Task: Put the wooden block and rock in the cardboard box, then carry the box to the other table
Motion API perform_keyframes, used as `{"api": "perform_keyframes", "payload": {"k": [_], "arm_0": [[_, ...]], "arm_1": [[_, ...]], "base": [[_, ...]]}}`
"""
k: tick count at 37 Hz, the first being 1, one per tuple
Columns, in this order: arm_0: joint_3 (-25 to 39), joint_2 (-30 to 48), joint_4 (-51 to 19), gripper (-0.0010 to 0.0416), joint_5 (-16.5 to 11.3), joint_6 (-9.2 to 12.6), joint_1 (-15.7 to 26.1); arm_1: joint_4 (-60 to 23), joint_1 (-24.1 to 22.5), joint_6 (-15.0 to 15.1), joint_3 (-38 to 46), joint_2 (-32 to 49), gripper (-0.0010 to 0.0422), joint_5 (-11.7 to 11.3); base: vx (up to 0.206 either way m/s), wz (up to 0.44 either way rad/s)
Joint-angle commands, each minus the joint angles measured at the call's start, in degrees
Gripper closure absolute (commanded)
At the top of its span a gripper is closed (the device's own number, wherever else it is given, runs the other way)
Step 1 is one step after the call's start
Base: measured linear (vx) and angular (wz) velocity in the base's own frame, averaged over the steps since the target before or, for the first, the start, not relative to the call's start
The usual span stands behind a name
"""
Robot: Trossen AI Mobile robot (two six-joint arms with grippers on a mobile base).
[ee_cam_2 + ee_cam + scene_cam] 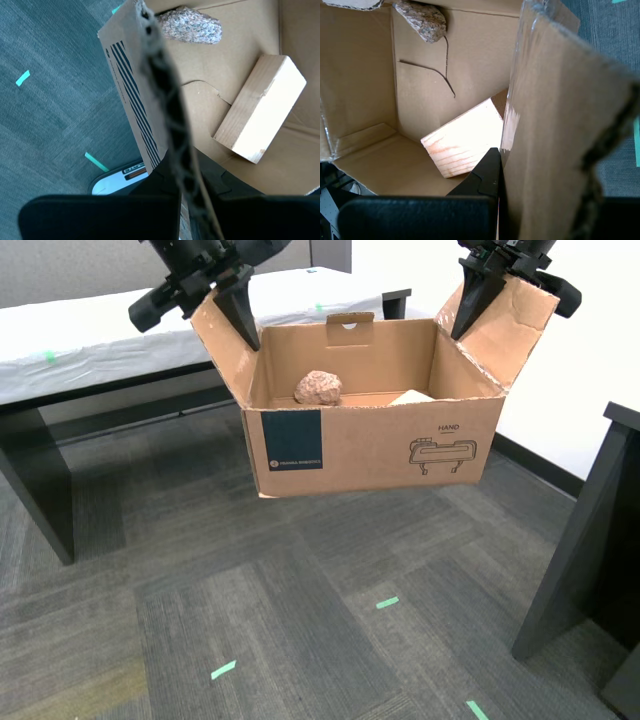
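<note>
Exterior view: cardboard box (370,445) hangs in air above carpet floor (300,600), clear of it. Our first tool (470,312) pinches box's 3 o'clock side flap, jaws clamped on cardboard. Our second tool (243,325) pinches 9 o'clock flap likewise. Rock (318,387) and wooden block (412,397) both inside box, apart; rock at 9 o'clock of block. White-cloth counter (100,345) at 10 o'clock behind box.
</note>
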Motion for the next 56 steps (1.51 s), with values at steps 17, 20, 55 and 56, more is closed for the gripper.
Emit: {"api": "perform_keyframes", "payload": {"k": [17, 20, 55, 56], "arm_0": [[0.07, -0.09, 0.55, 0.0407, -0.92, -0.57, -0.04], [0.07, -0.09, 0.22, 0.0407, -0.92, -0.52, -0.04], [0.07, -0.09, -1.49, 0.0407, -2.05, -0.04, -0.02], [0.07, -0.09, -1.84, 0.0407, -2.05, -0.04, -0.02]], "arm_1": [[4.02, -0.13, -7.63, -1.49, -0.07, 0.0413, 0.87], [3.89, -0.13, -7.74, -0.55, -0.09, 0.0413, 0.87], [6.71, -0.61, -8.9, -0.37, -0.11, 0.0413, 0.57], [6.73, -0.61, -8.87, -0.37, -0.11, 0.0413, 0.57]], "base": [[0.113, -0.027], [0.115, -0.02], [0.134, -0.035], [0.154, -0.066]]}}
